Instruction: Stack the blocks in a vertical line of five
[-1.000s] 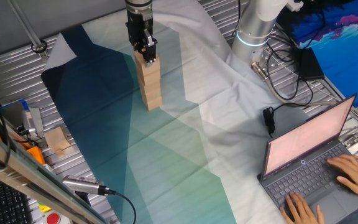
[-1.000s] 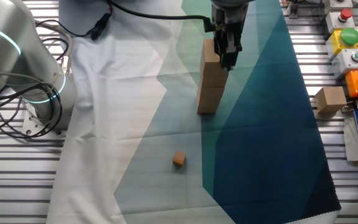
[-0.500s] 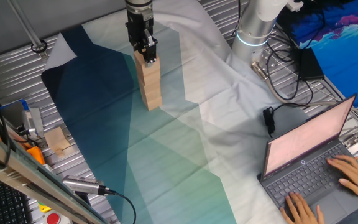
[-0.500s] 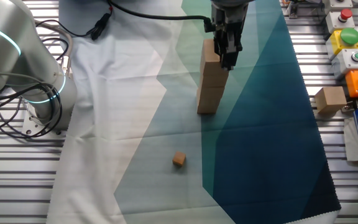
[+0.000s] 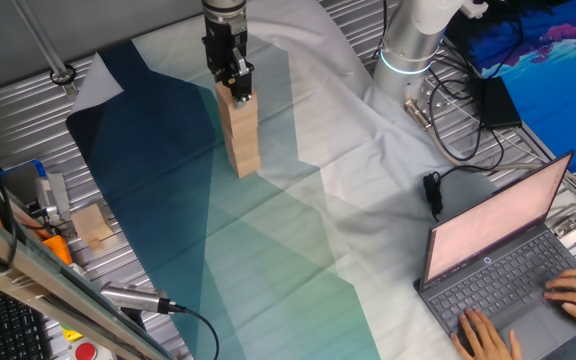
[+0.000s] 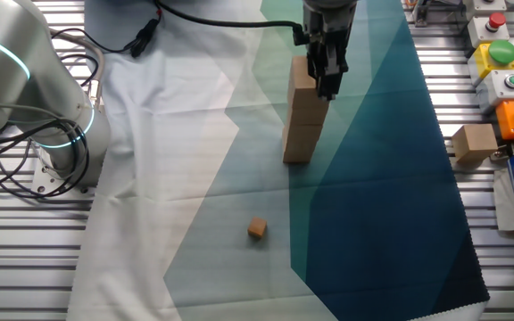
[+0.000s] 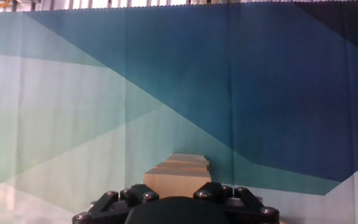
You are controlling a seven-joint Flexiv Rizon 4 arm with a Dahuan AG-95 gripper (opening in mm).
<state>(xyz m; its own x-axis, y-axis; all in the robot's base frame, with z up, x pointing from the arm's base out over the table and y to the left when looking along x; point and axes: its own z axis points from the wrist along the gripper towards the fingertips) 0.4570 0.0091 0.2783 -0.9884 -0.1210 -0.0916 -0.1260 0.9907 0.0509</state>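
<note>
The blocks (image 6: 300,125) stand as one column of light-tan wooden cubes on the blue-green cloth; I make out three levels in this fixed view. The same blocks (image 5: 242,145) show in the one fixed view, left of centre. My gripper (image 6: 323,87) comes straight down onto the column's top, its fingers on either side of the top block (image 6: 300,75). From the one fixed view the gripper (image 5: 240,95) sits on the top block (image 5: 230,108). In the hand view the top block (image 7: 178,180) lies between the jaws, with lower block edges stepped beyond it.
A much smaller tan cube (image 6: 256,229) lies on the cloth in front of the column. A paler cube (image 6: 476,143) sits off the cloth on the metal table, by button boxes (image 6: 498,53). A laptop (image 5: 498,250) with typing hands, cables and the arm's base (image 5: 413,40) fill one side.
</note>
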